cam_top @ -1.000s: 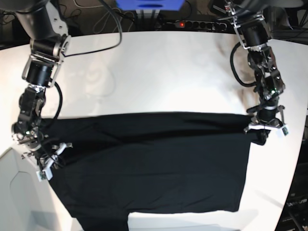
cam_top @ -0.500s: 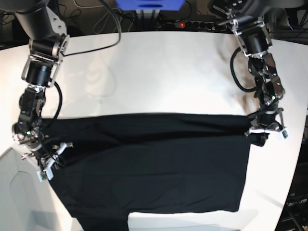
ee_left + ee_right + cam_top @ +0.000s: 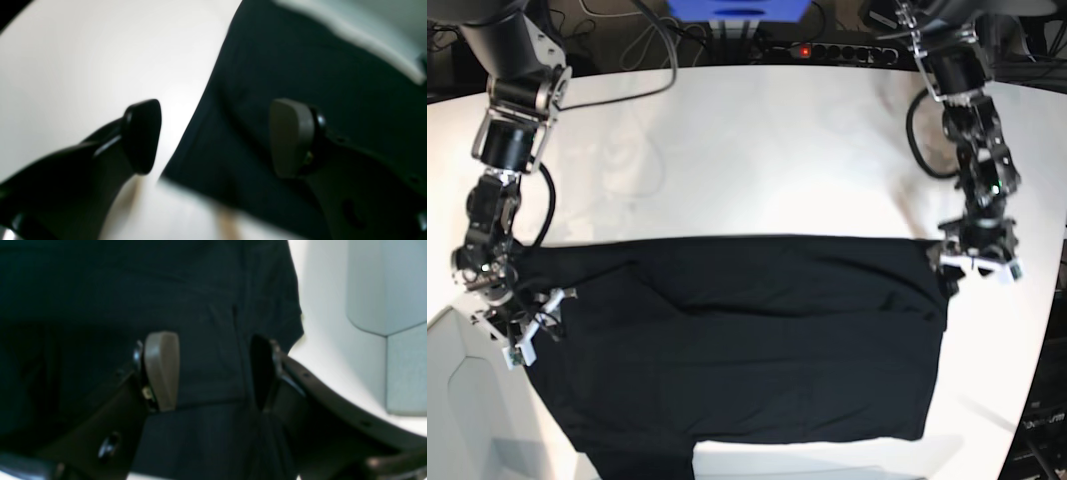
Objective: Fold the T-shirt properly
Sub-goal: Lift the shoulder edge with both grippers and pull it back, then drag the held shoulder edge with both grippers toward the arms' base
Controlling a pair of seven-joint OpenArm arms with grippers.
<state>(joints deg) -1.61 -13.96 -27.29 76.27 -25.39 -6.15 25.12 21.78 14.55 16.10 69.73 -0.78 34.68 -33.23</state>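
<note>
White tabletop (image 3: 747, 150) fills the base view, with a power strip (image 3: 832, 50) and cables along its far edge. Spread across the near half lies the T-shirt (image 3: 747, 340), plain black side up, its far edge a straight fold line running from one arm to the other and its near edge mostly in view, with only a part at the left running off the bottom of the view; no print shows. On that view's right, the left gripper (image 3: 976, 262) hangs at the shirt's far corner; its wrist camera shows the fingers (image 3: 290, 136) well apart, one over bare tabletop and one over the cloth, with nothing between them. On the view's left, the right gripper (image 3: 525, 325) sits at the opposite corner, and its own camera shows its fingers (image 3: 161, 370) likewise spread above a doubled hem, not pinching it. By the look of it, a fold of the far edge toward the middle has been laid down and both corners let go. The shirt is a broad rectangle with more folding due, so the next move probably calls for lifting both arms clear without dragging the cloth, then taking fresh grips for a further fold, keeping the edges aligned.
</note>
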